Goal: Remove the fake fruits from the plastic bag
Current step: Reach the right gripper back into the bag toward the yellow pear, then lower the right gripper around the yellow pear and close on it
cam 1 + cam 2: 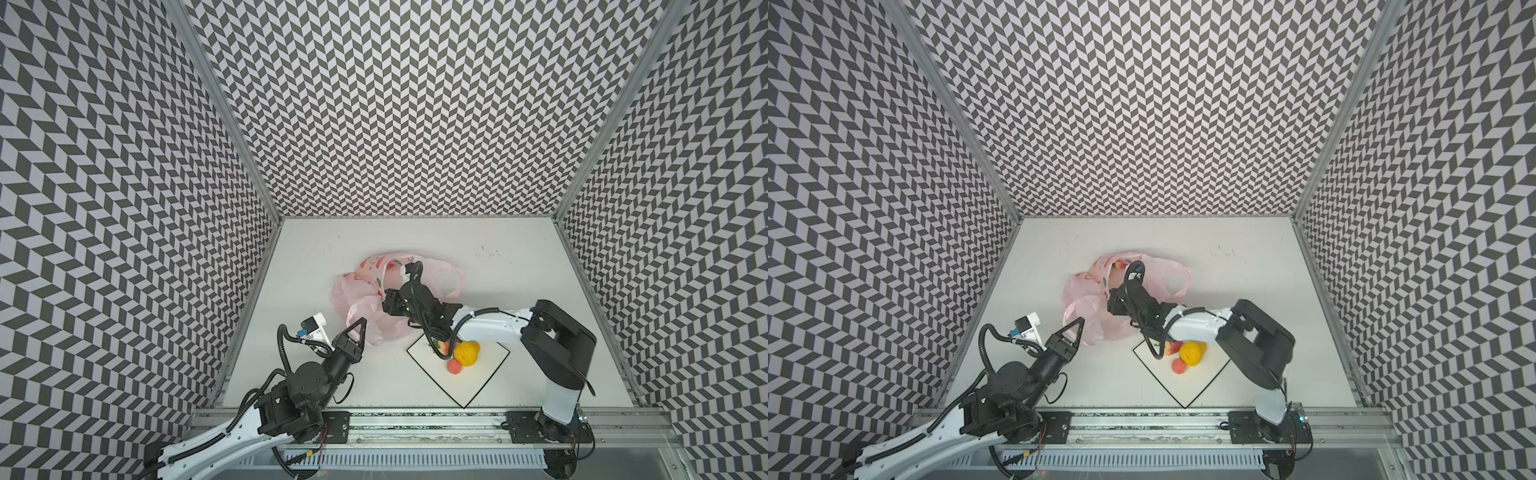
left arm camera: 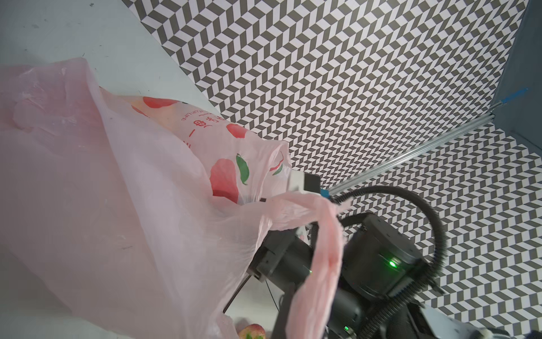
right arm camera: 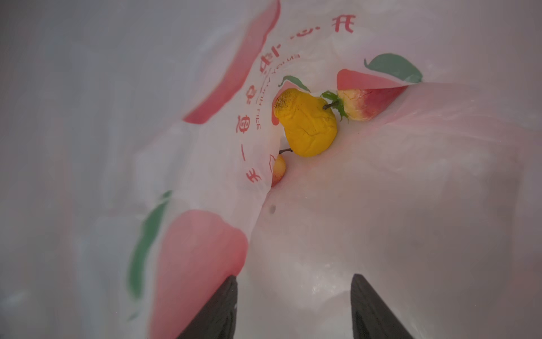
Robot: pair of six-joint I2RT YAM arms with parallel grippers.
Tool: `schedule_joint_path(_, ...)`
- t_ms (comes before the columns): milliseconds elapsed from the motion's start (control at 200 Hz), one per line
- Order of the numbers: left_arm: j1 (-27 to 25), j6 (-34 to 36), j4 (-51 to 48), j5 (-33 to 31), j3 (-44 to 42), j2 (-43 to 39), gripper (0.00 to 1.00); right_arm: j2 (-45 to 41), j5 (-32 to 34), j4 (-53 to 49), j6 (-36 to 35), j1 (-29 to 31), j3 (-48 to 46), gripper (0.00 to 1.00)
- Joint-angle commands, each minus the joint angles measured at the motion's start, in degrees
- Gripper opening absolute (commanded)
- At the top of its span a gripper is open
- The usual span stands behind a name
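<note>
The left jaws are closed, their tips against the near rim of the bag (image 1: 351, 297), low on the left of the desk (image 1: 316, 257). Whether film is pinched between them I cannot tell. If it is, that hold wants to be high and steady so the mouth gapes.

The bag lies crumpled mid-desk. The right jaws are inside it, parted, with nothing between them. Ahead of them in the right wrist view, three fruits sit in the far fold. A small yellow-red fruit (image 3: 278, 171) lies half under a flap, a pear (image 3: 309, 129) is in the clear, and a strawberry (image 3: 365, 104) touches the pear.

The pear looks the best pick, being fully exposed. Go in along the crease with the tips off the film and widen to clear the pear's belly. Then close across the belly, not the narrow neck, since glossy plastic may squirt out of a shallow grip.

To the right, the plate (image 1: 482, 384) carries a second strawberry (image 1: 443, 347) partly behind the arm, a yellow fruit (image 1: 466, 353) and a small red fruit (image 1: 454, 366).
</note>
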Motion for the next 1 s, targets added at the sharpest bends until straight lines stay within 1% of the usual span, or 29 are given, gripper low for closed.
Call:
schedule_joint_path(0, 0.1, 2.3, -1.1, -1.1, 2.9, 0.1, 0.00, 5.7, -4.7, 3.8, 3.4, -1.5, 5.9, 0.61)
schedule_joint_path(80, 0.1, 4.0, -0.8, -0.3, 3.8, 0.3, 0.00, 9.0, -5.8, 5.8, 4.8, -2.4, 8.1, 0.62)
schedule_joint_path(155, 0.0, 6.1, -0.1, 0.7, 4.8, 0.9, 0.00, 11.9, -6.6, 6.8, 5.8, -3.1, 10.7, 0.65)
schedule_joint_path(386, 0.1, 11.4, 1.8, 4.1, 7.3, 3.4, 0.01, 19.5, -8.5, 6.1, 8.8, -3.9, 19.5, 0.75)
schedule_joint_path(551, 0.1, 15.2, 3.9, 7.2, 8.8, 5.5, 0.03, 23.7, -9.5, 6.8, 11.3, -4.1, 23.7, 0.79)
schedule_joint_path(811, 0.1, 18.1, 6.2, 12.7, 9.9, 8.3, 0.04, 29.5, -6.5, 6.6, 12.8, -4.7, 30.3, 0.86)
schedule_joint_path(927, 0.1, 18.6, 7.6, 14.7, 9.9, 9.2, 0.04, 31.9, -4.9, 3.5, 12.7, -4.8, 35.0, 0.86)
schedule_joint_path(997, 0.1, 19.0, 8.4, 15.7, 9.9, 9.5, 0.04, 33.6, -4.5, 1.6, 12.8, -4.7, 37.7, 0.84)
